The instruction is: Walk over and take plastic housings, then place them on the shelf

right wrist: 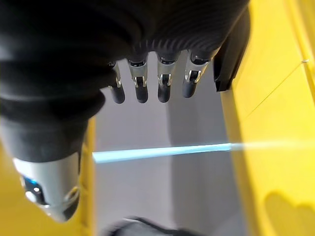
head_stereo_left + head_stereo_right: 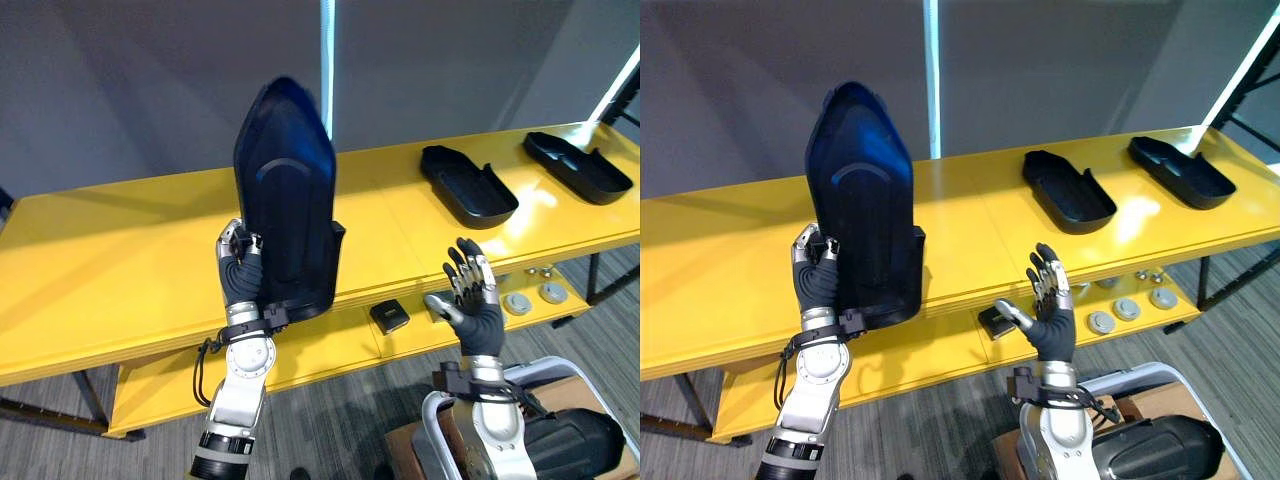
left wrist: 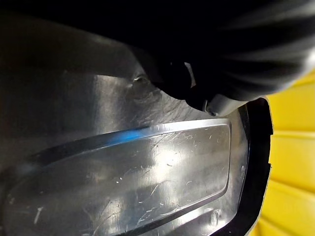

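Left hand curled round the lower side edge of the housing, holding it upright over the shelf's front edge, its shell rising above the fingers. Right hand open, fingers spread, just off the front edge. Second housing and third housing lie flat toward the right end

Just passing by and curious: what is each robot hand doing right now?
Left hand: shut on the tall black plastic housing.
Right hand: open, holding nothing.
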{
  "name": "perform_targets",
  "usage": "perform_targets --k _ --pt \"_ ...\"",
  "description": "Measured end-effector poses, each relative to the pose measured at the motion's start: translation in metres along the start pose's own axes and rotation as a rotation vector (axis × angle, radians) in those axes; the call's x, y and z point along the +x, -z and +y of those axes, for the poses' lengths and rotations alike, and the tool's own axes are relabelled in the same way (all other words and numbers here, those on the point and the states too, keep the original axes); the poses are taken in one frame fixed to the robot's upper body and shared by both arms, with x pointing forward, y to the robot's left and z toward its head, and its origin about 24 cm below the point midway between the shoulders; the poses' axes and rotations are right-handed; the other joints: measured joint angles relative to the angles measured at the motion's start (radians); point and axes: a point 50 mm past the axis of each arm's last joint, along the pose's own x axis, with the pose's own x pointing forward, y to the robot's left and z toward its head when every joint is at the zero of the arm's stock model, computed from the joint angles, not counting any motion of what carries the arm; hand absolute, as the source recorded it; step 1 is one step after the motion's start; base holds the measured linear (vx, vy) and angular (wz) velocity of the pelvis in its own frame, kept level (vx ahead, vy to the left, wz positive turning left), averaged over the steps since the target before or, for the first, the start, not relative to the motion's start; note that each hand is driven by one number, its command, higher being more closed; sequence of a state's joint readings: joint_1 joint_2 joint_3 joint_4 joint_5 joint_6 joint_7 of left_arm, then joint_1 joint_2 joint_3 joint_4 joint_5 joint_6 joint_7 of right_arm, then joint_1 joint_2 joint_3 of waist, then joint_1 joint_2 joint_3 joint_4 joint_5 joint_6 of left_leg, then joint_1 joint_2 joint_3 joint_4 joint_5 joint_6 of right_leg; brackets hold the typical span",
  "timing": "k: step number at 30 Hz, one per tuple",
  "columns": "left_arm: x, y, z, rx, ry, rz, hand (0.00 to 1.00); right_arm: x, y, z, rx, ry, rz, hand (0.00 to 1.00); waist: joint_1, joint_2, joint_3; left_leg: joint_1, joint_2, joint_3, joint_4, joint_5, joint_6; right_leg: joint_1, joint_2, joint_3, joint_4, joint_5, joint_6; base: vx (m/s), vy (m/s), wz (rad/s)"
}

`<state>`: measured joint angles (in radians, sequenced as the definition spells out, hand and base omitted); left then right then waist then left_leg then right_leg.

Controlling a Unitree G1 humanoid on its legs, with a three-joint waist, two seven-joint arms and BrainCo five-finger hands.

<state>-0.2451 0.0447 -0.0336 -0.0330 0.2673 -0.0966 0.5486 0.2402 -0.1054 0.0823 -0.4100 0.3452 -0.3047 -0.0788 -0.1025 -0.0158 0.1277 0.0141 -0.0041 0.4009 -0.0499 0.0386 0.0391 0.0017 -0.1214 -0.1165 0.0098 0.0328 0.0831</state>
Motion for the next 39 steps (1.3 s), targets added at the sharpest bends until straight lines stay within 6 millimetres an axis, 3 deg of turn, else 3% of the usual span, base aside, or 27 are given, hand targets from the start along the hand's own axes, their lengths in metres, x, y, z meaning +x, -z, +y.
perform_targets --k 5,7,10,16,19,23,34,35,39 --pt "0.031 0.003 0.003 0.069 -0.082 -0.003 1.00 -0.008 -0.015 -0.018 0.176 0.063 -0.062 0.00 -0.049 0.002 -0.006 0.022 -0.002 0.038 -0.040 0.011 0.001 -0.009 0.010 0.036 -0.005 0.005 -0.007 -0.04 0.003 -0.26" --pt "0.042 0.002 0.001 0.052 -0.093 0.010 1.00 -0.010 -0.015 -0.022 0.189 0.094 -0.068 0.00 -0.053 0.005 -0.010 0.012 0.001 0.055 -0.040 0.011 0.001 -0.029 0.014 0.054 -0.005 0.010 -0.011 -0.03 -0.010 -0.24" --pt "0.064 0.004 -0.006 0.004 -0.102 0.064 1.00 -0.014 -0.013 -0.027 0.176 0.118 -0.048 0.00 -0.059 0.016 -0.014 -0.026 0.005 0.079 -0.036 0.023 0.009 -0.078 0.021 0.080 -0.006 0.024 -0.014 -0.03 -0.019 -0.25" --pt "0.110 0.016 -0.003 -0.196 -0.155 0.290 1.00 -0.018 0.001 -0.024 0.189 0.133 0.026 0.00 -0.104 0.028 0.007 -0.087 0.011 0.122 -0.036 0.030 0.011 -0.151 0.032 0.130 -0.029 0.061 -0.016 -0.04 -0.011 -0.23" --pt "0.131 0.006 -0.013 -0.259 -0.143 0.338 1.00 -0.022 0.010 -0.017 0.197 0.113 0.084 0.00 -0.105 0.035 0.047 -0.113 0.013 0.122 -0.036 0.035 0.011 -0.177 0.032 0.135 -0.033 0.067 -0.018 -0.05 -0.004 -0.02" --pt "0.148 -0.001 -0.011 -0.264 -0.129 0.366 1.00 -0.022 0.014 -0.010 0.210 0.077 0.112 0.00 -0.103 0.033 0.096 -0.130 0.017 0.122 -0.036 0.044 0.010 -0.195 0.036 0.135 -0.030 0.071 -0.022 -0.01 -0.001 0.00" --pt "0.189 -0.035 0.020 -0.244 -0.180 0.317 1.00 -0.019 0.021 0.008 0.253 -0.005 0.142 0.00 -0.100 0.014 0.179 -0.163 0.018 0.113 -0.032 0.048 0.011 -0.224 0.036 0.130 -0.025 0.071 -0.023 0.00 0.006 0.01" --pt "0.190 -0.036 0.022 -0.243 -0.182 0.315 0.00 -0.019 0.021 0.008 0.253 -0.005 0.142 0.00 -0.100 0.014 0.180 -0.165 0.018 0.113 -0.032 0.048 0.011 -0.226 0.036 0.130 -0.024 0.071 -0.023 0.00 0.000 0.00" --pt "0.197 -0.042 0.032 -0.215 -0.181 0.290 0.00 -0.020 0.021 0.008 0.252 -0.007 0.143 0.00 -0.099 0.012 0.202 -0.170 0.018 0.109 -0.027 0.048 0.011 -0.229 0.035 0.128 -0.019 0.070 -0.024 0.00 0.004 0.01"
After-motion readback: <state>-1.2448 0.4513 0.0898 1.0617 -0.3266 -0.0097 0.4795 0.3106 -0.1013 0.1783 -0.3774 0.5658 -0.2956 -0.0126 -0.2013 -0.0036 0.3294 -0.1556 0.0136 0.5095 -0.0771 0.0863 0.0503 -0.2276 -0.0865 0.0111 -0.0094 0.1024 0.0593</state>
